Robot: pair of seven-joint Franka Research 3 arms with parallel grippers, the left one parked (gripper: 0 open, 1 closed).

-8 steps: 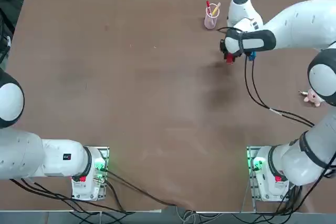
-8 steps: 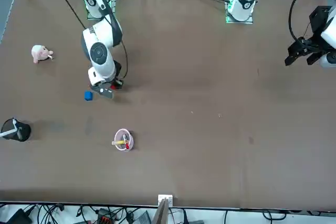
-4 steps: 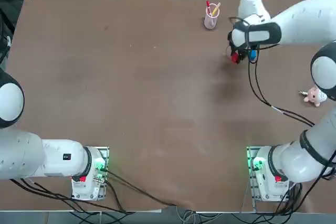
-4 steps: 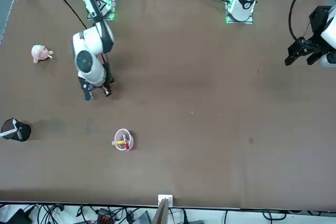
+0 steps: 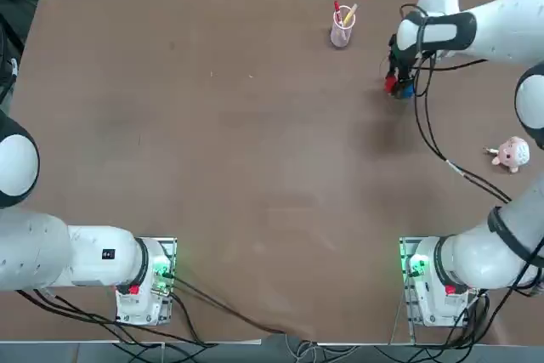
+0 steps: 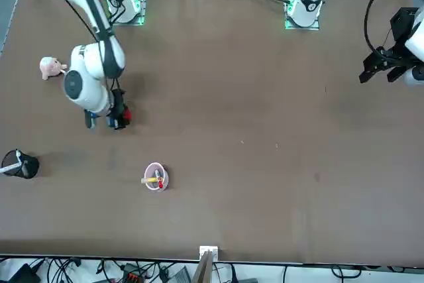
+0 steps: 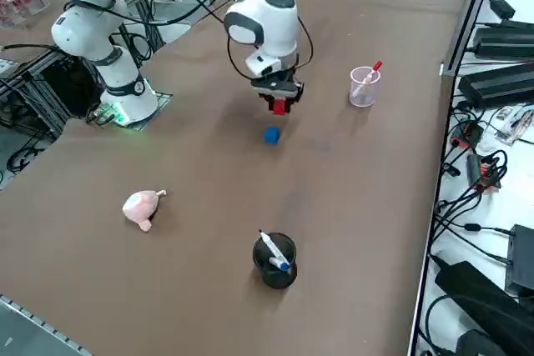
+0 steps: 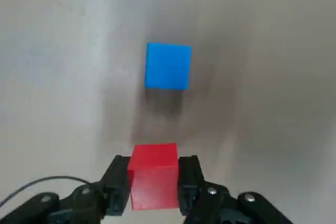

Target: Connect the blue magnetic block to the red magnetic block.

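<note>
Magnetic blocks: we count two, one red and one blue, both small cubes of about the same size.
Red magnetic block (image 8: 153, 176): we see it pinched between the two fingers of the right hand, raised off the worktop; it also shows just under the wrist in the right side view (image 7: 279, 106).
Blue magnetic block (image 8: 168, 65): it lies alone on the worktop, just beyond the red one and not touching it; in the right side view (image 7: 271, 135) it sits a little below the hand.
Right hand (image 8: 153, 184): we find it closed tight on the red magnetic block, one finger on each opposite face, pointing down over the far right part of the worktop (image 5: 400, 84).
Worktop (image 5: 238, 150): one brown surface carrying all the things.
Cups: we count two. One clear cup (image 7: 364, 87) stands near the far edge with a red pen and a yellowish stick in it; one black cup (image 7: 274, 261) stands well apart at the robot's right side, holding a white marker.
Plush toy (image 7: 142, 206): one, pink, lying on the worktop well apart from both blocks, nearer the right arm's base (image 5: 512, 154).
Working arm: one white arm reaches from its base over to the blocks.
</note>
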